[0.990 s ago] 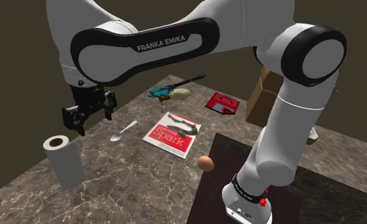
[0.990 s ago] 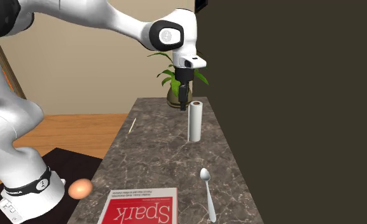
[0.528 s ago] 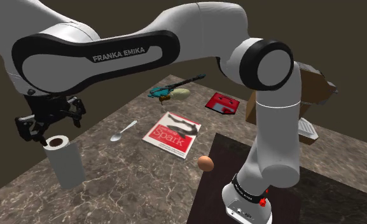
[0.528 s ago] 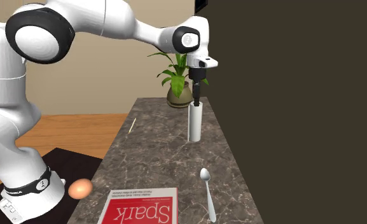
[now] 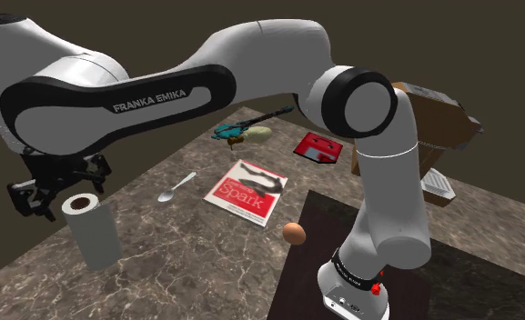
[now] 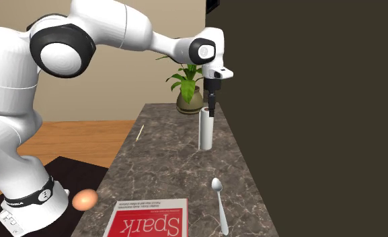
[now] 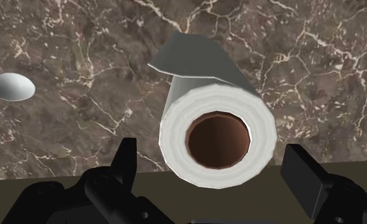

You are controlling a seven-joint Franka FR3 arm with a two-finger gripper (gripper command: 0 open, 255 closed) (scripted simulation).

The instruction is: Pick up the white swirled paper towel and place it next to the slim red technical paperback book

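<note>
Paper towel roll (image 5: 89,227) (image 6: 206,128) (image 7: 217,140), white, upright near the long edge of the counter (image 5: 187,264) that runs by the dark wall, well apart from the red Spark book (image 5: 247,191) (image 6: 148,219); brown core open to the top, loose flap of sheet peeling off one side. Straddled from above by the gripper (image 5: 55,195) (image 6: 211,108) (image 7: 217,168), spread wide, one black finger either side of the roll's top, no contact on either side. Judged as the approach to the grasp, nothing lifted yet. To do it well: come straight down along the roll's axis, keep it centred, sink deep enough to clamp the body rather than pinch the soft rim. Mind the flap, to avoid catching only that. Close gently: probably squashy, and tall and narrow enough to tip under a one-sided touch. Spoon (image 5: 176,186) (image 6: 218,195) (image 7: 10,87) lying between roll and book, egg (image 5: 293,233) (image 6: 85,199) off the counter's stand-side edge: worth clearing on the carry.
</note>
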